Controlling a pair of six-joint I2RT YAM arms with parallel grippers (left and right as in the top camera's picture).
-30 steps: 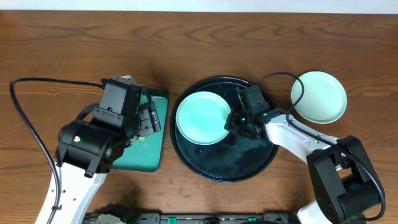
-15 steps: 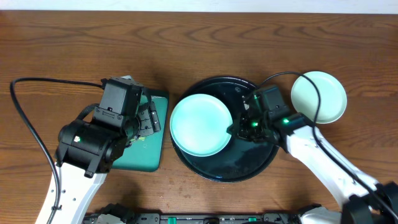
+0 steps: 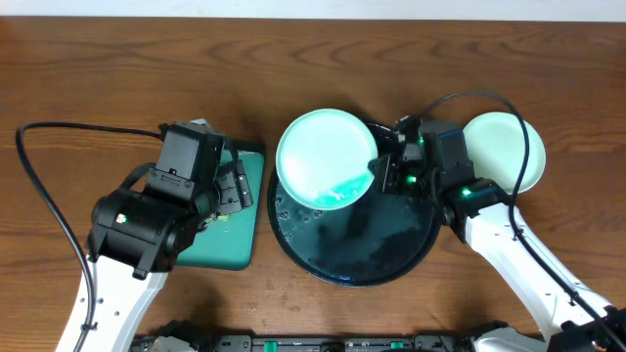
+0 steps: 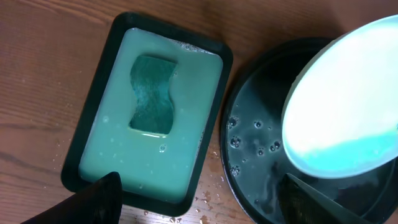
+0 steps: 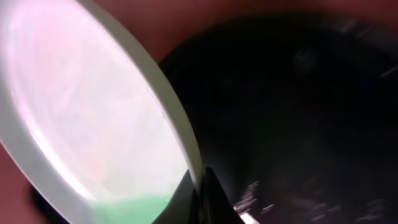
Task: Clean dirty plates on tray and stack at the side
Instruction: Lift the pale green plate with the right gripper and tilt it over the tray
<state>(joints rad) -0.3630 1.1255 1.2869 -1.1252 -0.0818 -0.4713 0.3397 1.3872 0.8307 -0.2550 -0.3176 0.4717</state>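
Plate [image 3: 318,152] over tray [image 3: 364,262], sponge tray [image 3: 248,211] left

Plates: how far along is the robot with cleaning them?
Done: one pale round plate sits beside the large black round tray. In hand: the right fingers tilt a mint-green plate, green liquid pooled at its low edge. Left: wiping it with the green sponge, then stacking.

- Left plate [image 3: 323,152]: pale mint, with a brighter green smear along its lower edge.
- Right plate [image 3: 516,154]: plain pale mint-white.
- Tray [image 3: 352,256]: glossy black, speckled with droplets.
- Sponge tray [image 4: 210,134]: dark green rim, milky pale-green liquid.
- Sponge [image 4: 151,93]: dark teal-green.
- Table [image 3: 98,68]: brown wood grain.
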